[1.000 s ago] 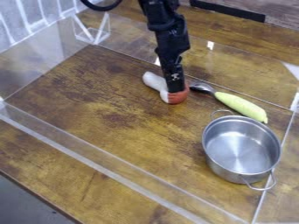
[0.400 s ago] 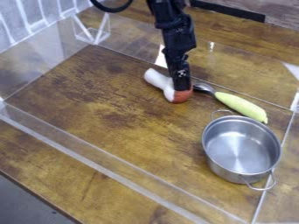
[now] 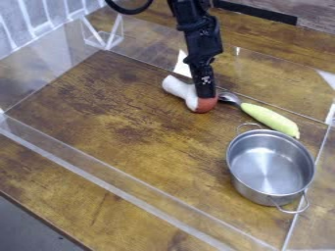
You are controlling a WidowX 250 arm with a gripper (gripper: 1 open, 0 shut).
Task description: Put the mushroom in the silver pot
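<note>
Fingers (image 3: 203,97) are set low over the small red-capped, white-stemmed toy mushroom (image 3: 189,93) on the wooden worktop (image 3: 118,127); closure cannot be told. Rounded cap could be squeezed out sideways; shiny steel pot (image 3: 269,167) sits well apart.

Table (image 3: 118,127): dark brown wooden top with worn, lighter streaks; it fills most of the frame and runs diagonally from upper left to lower right.
Clear wall (image 3: 131,191): a low transparent plastic barrier stands round the wooden surface; its near edge crosses the lower left of the frame, and another stretch rises at the upper left.
Yellow-green vegetable (image 3: 269,119): long and tapered, lying flat on the wood at right of centre, angled from upper left to lower right.
Spoon (image 3: 228,98): small, metal, just upper left of the vegetable; only part of it shows.
Background: pale surface at the upper left corner, too blurred to identify.
</note>
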